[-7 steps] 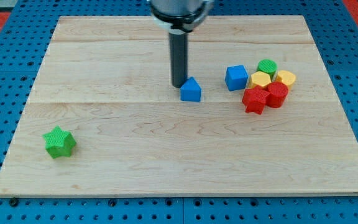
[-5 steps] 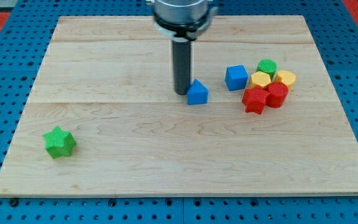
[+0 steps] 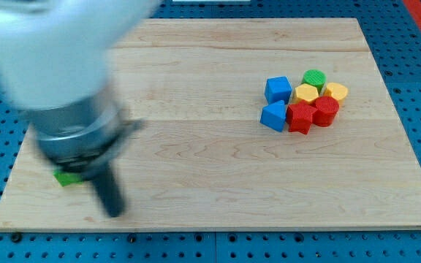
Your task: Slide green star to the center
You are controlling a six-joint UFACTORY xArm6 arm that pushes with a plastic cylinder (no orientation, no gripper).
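Note:
The green star (image 3: 66,177) lies near the board's lower left; only a small green edge of it shows under my blurred arm. My tip (image 3: 112,212) is at the view's bottom left, just right of and below the star, close to the board's front edge. I cannot tell whether the tip touches the star.
A cluster sits at the view's right: blue cube (image 3: 278,89), blue angular block (image 3: 274,116), green block (image 3: 314,78), two yellow blocks (image 3: 306,93) (image 3: 335,91), red star (image 3: 299,117), red block (image 3: 326,111). The wooden board (image 3: 218,183) lies on a blue pegboard.
The arm swept from the board's middle down to the lower left, over the green star. The blue angular block now sits further right, against the cluster.

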